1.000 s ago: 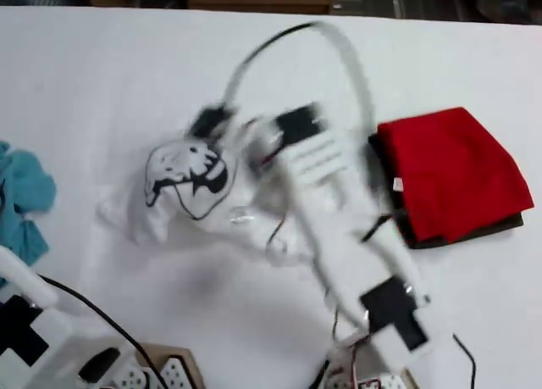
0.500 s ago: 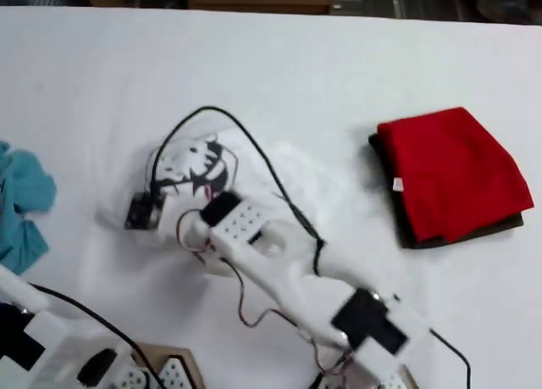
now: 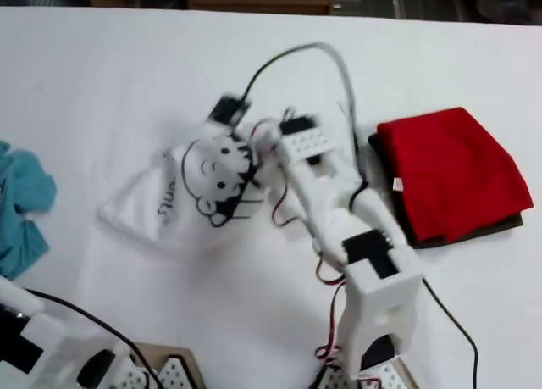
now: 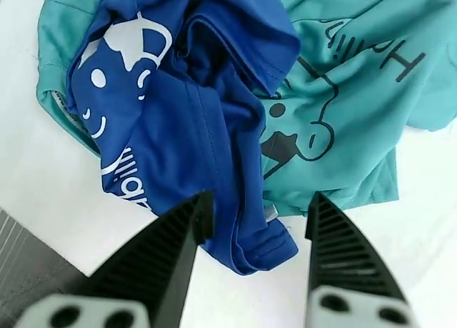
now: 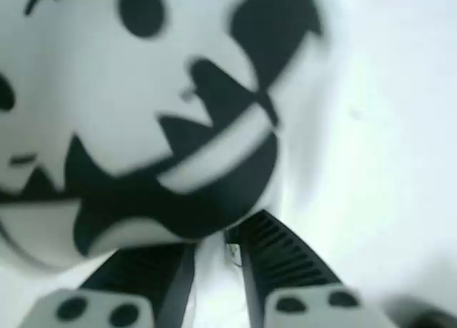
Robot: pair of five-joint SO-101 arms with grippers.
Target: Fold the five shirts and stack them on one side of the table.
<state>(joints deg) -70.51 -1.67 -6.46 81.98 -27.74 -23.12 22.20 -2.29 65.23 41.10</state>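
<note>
pincers: right pincer fingers nearly together, seems to be pinching cloth of the white shirt, which lies crumpled mid table, cartoon face print up. left pincer spread wide, holding nothing, above blue shirt lying on teal shirt. folded red shirt sits on dark shirt at one side.

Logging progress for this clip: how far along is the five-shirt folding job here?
Done: a red shirt lies folded on a dark shirt at one side. In hand: the right tool pinches the white shirt, crumpled mid-table. To do: the blue shirt and teal shirt lie unfolded in a heap under the open left tool.
</note>
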